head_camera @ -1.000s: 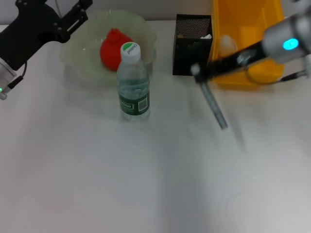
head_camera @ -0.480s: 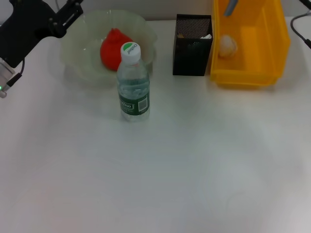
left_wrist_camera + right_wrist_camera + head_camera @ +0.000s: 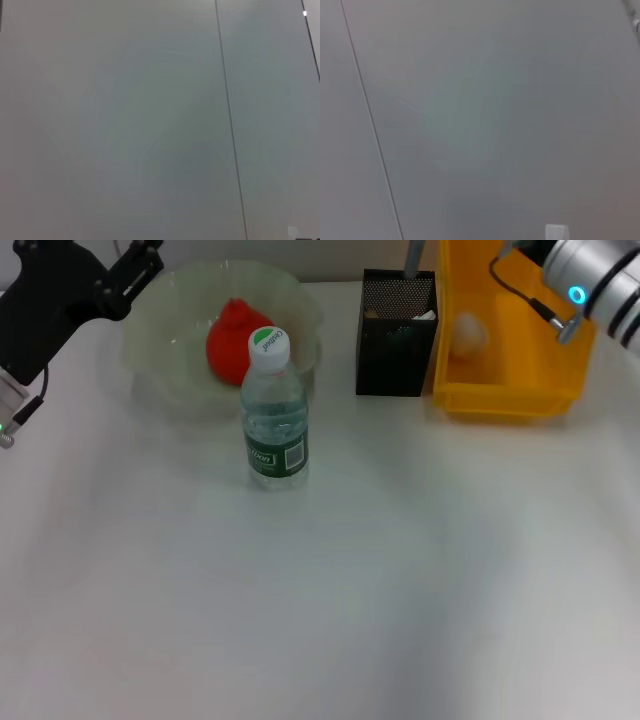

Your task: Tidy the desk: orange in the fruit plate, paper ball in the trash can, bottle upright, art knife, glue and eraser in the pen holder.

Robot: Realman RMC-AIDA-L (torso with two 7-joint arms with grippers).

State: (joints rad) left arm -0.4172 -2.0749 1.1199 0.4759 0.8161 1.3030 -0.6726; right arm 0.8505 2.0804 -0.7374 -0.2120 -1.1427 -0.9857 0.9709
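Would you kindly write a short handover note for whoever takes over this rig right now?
Left hand: raised at the far left by the fruit plate.
Right arm: far right, over the trash can; its hand is not in view.
Done: orange in the fruit plate, paper ball in the trash can, bottle upright.
Pen holder: contents cannot be made out, so check knife, glue and eraser.

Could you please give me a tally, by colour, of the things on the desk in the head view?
Red-orange: 1, the orange
Pale green: 1, the fruit plate
Clear with green label: 1, the bottle, upright
Black: 1, the pen holder
Yellow: 1, the trash can
White: 1, the paper ball, in the trash can
Total: 6
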